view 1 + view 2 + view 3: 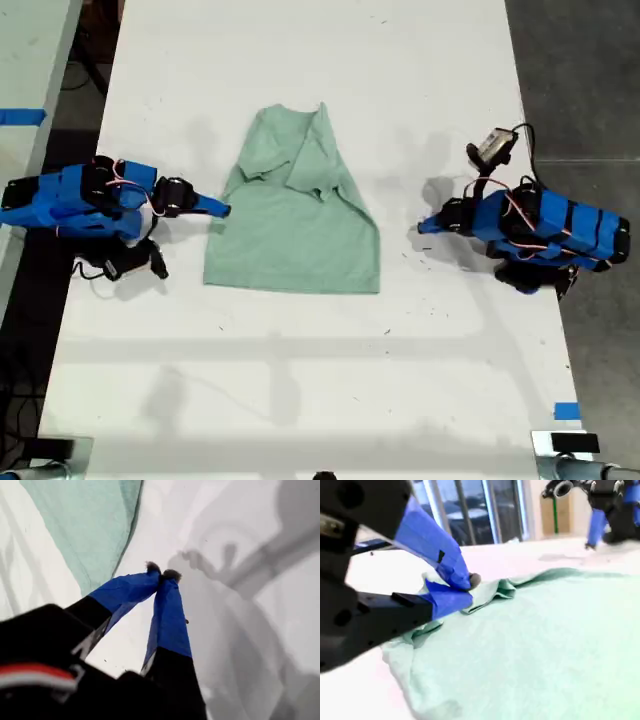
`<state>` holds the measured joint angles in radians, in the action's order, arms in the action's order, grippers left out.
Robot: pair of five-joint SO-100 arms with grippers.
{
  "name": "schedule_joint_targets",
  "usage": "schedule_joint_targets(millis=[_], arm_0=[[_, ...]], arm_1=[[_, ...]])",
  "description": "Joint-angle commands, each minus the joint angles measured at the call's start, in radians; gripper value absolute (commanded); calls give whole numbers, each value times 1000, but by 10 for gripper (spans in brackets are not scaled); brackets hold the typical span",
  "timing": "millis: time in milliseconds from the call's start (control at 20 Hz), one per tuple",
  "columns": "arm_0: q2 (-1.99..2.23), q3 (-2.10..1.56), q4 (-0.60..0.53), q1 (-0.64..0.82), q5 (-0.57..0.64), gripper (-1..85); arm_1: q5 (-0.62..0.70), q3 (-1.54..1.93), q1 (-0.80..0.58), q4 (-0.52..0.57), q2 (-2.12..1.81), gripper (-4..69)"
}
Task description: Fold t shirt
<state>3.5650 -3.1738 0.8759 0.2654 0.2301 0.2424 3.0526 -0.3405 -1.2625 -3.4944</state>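
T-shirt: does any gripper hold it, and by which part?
My first gripper is shut, empty. My second gripper sits at the edge of the t shirt; a hold cannot be told.

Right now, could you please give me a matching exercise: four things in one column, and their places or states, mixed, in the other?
Things:
1. t shirt
2. my first gripper
3. my second gripper
4. blue tape piece

Places or states:
A. shut, over bare table
B. at the t shirt's edge
C. exterior view's lower right
D. mint green, mid-table

Pairs: 1-D, 2-A, 3-B, 4-C.
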Motion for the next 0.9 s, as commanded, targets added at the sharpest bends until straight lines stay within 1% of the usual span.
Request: schedule_joint_targets(millis=[0,50,150,850], arm_0=[[37,-46,-8,-2,-5,-1],[37,-48,12,3,-21,-1],[37,-48,15,-5,-34,-1],[37,-46,17,2,-35,-1]], arm_1=[[17,44,-3,11,-17,15],[15,44,-2,12,-17,15],[15,44,-2,12,-17,15],[17,46,-6,14,-17,15]])
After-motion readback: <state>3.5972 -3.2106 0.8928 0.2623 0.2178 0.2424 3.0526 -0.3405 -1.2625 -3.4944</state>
